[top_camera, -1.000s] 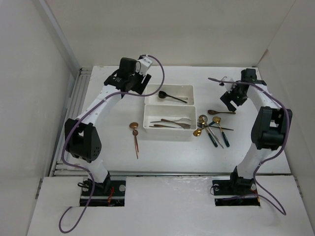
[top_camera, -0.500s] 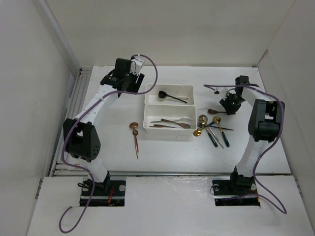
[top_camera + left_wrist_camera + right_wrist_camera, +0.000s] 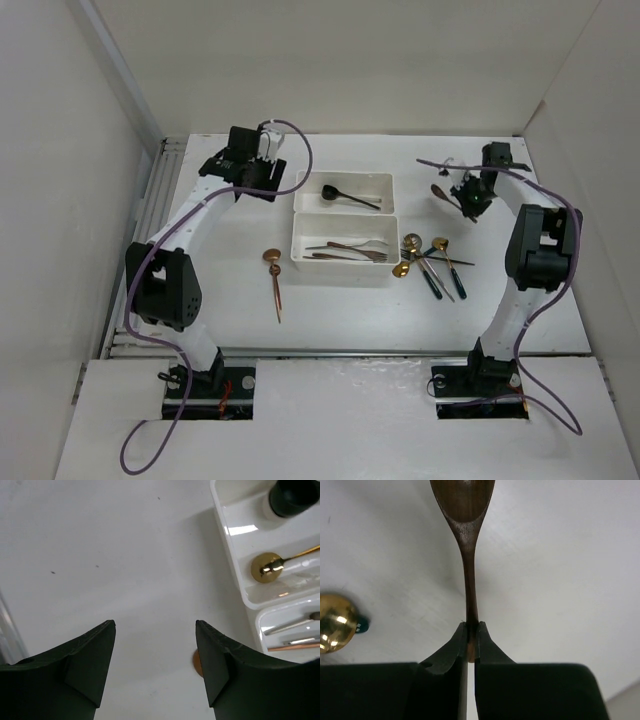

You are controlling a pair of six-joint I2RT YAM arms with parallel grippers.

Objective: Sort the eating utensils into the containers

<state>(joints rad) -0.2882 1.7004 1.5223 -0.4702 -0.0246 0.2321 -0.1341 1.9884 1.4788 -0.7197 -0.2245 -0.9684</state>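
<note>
**Station state: left tool unloaded, right tool gripping a spoon**

Left tool [image 3: 155, 625]: the fingers are set wide apart with nothing between them. It hangs over bare worktop [image 3: 230, 290] just left of the far tray [image 3: 345, 176].

Two copper spoons lie overlapping on the worktop, left of the near tray [image 3: 340, 278], with their bowls at the far end.

Far tray: it holds a black spoon [image 3: 348, 197]. The left wrist view also shows a gold spoon [image 3: 265, 567] in it.

Near tray: it sits directly beside the far tray's near side. It holds several slim silver and copper pieces lying lengthwise.

Loose pile [image 3: 432, 262]: gold spoons and green-handled pieces lie crossed over one another, just right of the near tray.

Right tool [image 3: 471, 632]: the fingers are pinched narrow on the handle end of a dark brown spoon [image 3: 468, 575], whose bowl points away from the tool. This spoon is held right of the far tray, on the far side of the loose pile.
</note>
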